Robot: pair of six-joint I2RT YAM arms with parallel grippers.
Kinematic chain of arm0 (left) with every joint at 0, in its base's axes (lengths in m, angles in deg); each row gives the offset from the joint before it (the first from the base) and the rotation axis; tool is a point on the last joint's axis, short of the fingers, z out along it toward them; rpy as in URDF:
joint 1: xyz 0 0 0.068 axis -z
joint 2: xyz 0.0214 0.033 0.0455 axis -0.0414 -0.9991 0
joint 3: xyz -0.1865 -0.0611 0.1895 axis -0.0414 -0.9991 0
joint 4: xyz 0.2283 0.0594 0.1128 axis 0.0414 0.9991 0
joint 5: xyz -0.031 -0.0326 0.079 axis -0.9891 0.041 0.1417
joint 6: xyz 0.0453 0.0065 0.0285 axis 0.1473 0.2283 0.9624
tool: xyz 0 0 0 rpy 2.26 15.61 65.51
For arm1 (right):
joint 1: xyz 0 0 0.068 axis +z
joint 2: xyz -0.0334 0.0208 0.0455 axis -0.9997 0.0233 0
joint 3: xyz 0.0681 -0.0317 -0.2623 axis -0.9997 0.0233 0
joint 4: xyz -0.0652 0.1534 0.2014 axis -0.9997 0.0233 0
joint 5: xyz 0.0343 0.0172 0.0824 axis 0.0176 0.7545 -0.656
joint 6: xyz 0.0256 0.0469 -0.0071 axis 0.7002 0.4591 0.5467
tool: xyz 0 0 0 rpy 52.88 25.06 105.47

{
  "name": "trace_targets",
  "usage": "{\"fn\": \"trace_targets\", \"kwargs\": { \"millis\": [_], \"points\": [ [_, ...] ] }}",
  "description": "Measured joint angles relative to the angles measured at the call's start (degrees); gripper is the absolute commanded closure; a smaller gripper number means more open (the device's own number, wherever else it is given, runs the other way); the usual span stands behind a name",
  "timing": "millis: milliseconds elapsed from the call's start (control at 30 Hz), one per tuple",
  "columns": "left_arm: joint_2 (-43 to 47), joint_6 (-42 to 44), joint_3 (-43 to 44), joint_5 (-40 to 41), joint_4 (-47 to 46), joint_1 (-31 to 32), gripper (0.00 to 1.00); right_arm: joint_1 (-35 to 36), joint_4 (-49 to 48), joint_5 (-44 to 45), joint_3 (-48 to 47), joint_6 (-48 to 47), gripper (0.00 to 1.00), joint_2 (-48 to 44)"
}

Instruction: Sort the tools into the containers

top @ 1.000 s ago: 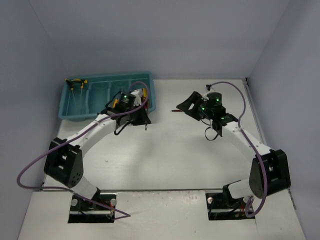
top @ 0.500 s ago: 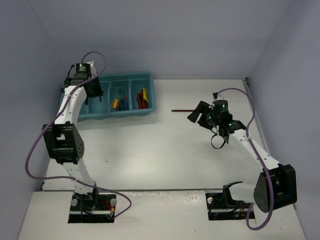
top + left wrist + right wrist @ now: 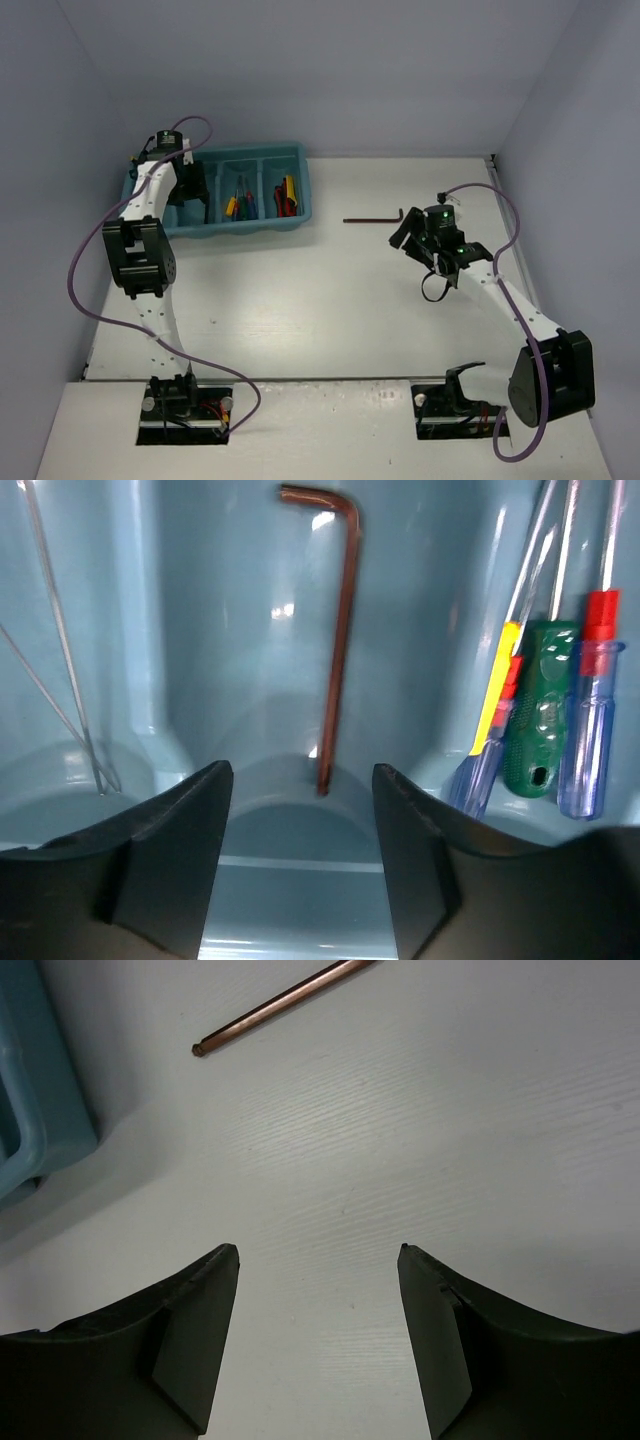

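Note:
The teal tray (image 3: 260,226) stands at the back left. My left gripper (image 3: 190,190) hangs open over its second compartment from the left. In the left wrist view the open left gripper (image 3: 300,770) holds nothing, and a brown L-shaped hex key (image 3: 340,630) lies on the compartment floor just beyond it. Screwdrivers (image 3: 540,730) with yellow, green, blue and red handles fill the compartment to the right. Red-handled pliers (image 3: 285,195) lie in the rightmost compartment. A second hex key (image 3: 372,218) lies on the table. My right gripper (image 3: 398,236) stands open just right of it, and this hex key (image 3: 280,1005) lies well ahead of the empty right gripper (image 3: 318,1250).
Thin metal rods (image 3: 60,650) lie in the compartment left of the hex key. The tray's corner (image 3: 40,1110) shows at the left of the right wrist view. The left arm's upper links (image 3: 140,255) stand near the table's left edge.
My left arm swung from the tray's right front corner to its left part, and its jaws opened. My right gripper drew back to the right, away from the hex key on the table.

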Motion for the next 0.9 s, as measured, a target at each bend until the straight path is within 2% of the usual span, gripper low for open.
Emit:
{"fn": "trace_targets", "kwargs": {
  "millis": [300, 500, 667, 767, 900],
  "points": [
    [5.3, -0.2, -0.6, -0.7, 0.8, 0.0, 0.4, 0.4, 2.4, 9.8, -2.3, 9.4, 0.43, 8.8],
    [23.0, -3.0, -7.0, -4.3, 0.3, 1.4, 0.4, 2.3, 5.3, 14.8, -16.0, 14.6, 0.44, 24.9],
    [41.4, -4.5, -18.6, -6.1, -2.9, 10.1, 0.4, 3.9, 7.4, 17.9, -31.0, 16.8, 0.45, 37.8],
    [48.9, -5.1, -26.4, -8.4, -3.4, 15.5, 0.4, 4.1, 10.4, 19.5, -39.9, 17.5, 0.46, 44.8],
    [55.2, -6.2, -34.8, -8.8, -2.3, 16.0, 0.4, 4.0, 13.3, 21.1, -47.0, 18.8, 0.47, 51.6]
  ]
}}
